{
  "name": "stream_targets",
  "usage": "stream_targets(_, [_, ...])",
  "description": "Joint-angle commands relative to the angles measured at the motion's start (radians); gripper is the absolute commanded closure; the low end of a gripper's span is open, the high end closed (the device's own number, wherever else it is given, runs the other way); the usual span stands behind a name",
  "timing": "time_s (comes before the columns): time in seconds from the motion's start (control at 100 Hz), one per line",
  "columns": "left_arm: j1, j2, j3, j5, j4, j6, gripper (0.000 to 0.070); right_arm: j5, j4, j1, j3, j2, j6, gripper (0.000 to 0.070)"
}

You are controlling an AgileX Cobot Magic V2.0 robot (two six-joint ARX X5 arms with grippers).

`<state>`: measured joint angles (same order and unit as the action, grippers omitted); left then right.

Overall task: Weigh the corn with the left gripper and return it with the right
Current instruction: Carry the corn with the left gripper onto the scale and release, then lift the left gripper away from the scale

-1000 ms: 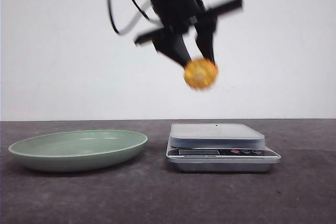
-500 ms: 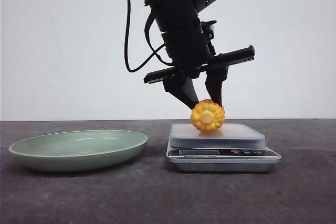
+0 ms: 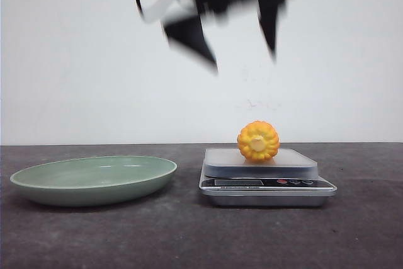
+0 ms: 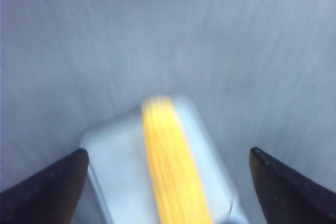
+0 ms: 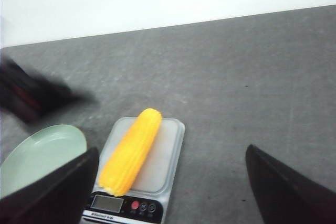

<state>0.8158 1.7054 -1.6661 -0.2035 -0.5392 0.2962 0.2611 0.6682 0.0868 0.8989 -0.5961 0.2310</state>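
The corn (image 3: 258, 141), orange-yellow with a paler cut end facing me, lies on the platform of the silver kitchen scale (image 3: 267, 184). In the right wrist view the corn (image 5: 131, 150) shows as a long cob lying lengthwise on the scale (image 5: 165, 166). My left gripper (image 3: 242, 60) is blurred, well above the corn, open and empty. Its wrist view shows the corn (image 4: 170, 166) as a smeared yellow streak between the spread fingers (image 4: 52, 187). My right gripper (image 5: 171, 149) is open and empty, high above the scale. It is out of the front view.
A pale green plate (image 3: 94, 177) stands left of the scale, and also shows in the right wrist view (image 5: 37, 153). Dark grey tabletop and a white wall behind. The blurred left arm (image 5: 31, 95) crosses the right wrist view.
The left gripper lowered the corn onto the scale, let it go, and has risen fast with its fingers spread. The corn now rests alone on the platform.
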Motion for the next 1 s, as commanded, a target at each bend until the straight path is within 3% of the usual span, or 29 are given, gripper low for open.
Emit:
stream_targets(0.0, [-0.020, -0.119, -0.030, -0.037, 0.000, -0.070, 0.0118, 0.001, -0.010, 0.010, 0.016, -0.004, -0.015, 0.0132])
stream_targets(0.22, [-0.099, -0.506, -0.030, -0.182, -0.108, -0.136, 0.0149, 0.001, -0.022, 0.057, 0.016, -0.029, -0.014, 0.0132])
stream_targets(0.44, [-0.117, -0.822, -0.030, -0.350, -0.352, -0.135, 0.0149, 0.002, -0.056, 0.117, 0.016, -0.098, -0.015, 0.0132])
stream_targets(0.55, [-0.117, -0.942, -0.030, -0.382, -0.521, -0.092, 0.0155, 0.002, -0.087, 0.150, 0.016, -0.152, -0.014, 0.0132])
stream_targets(0.78, [-0.117, -1.109, -0.020, -0.431, -0.908, 0.091, 0.0156, 0.000, -0.177, 0.221, 0.016, -0.293, -0.013, 0.0132])
stream_targets(0.99, [-0.134, -1.297, 0.092, -0.381, -0.918, 0.211, 0.0156, -0.030, -0.288, 0.290, 0.016, -0.463, -0.002, 0.0133])
